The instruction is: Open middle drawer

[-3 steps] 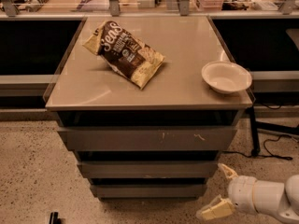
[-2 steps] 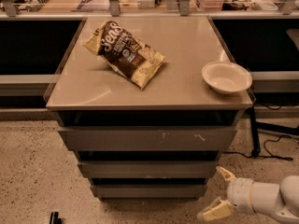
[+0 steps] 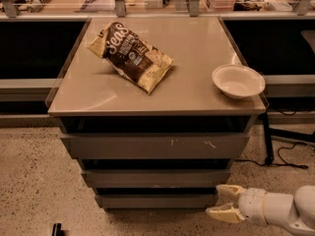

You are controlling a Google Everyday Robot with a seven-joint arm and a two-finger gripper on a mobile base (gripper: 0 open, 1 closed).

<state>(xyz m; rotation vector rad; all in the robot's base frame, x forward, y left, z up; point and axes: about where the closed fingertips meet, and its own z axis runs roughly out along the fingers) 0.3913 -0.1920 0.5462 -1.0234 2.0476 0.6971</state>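
The middle drawer [image 3: 155,178] is the wide grey front between the taller scratched top drawer [image 3: 155,146] and the narrow bottom drawer [image 3: 155,200]. It stands shut, in line with the others. My gripper [image 3: 224,201] comes in from the lower right, its two pale fingers spread open and empty. It sits just right of the bottom drawer's right end, a little below the middle drawer's right corner, touching neither.
On the cabinet top [image 3: 98,90] lie a brown chip bag [image 3: 132,55] and a white bowl [image 3: 238,80] near the right edge. Speckled floor surrounds the cabinet. A black stand and cables [image 3: 275,151] are at the right. Dark shelving runs behind.
My gripper has moved a little left and down, closer to the right end of the drawer stack. The drawers have not moved.
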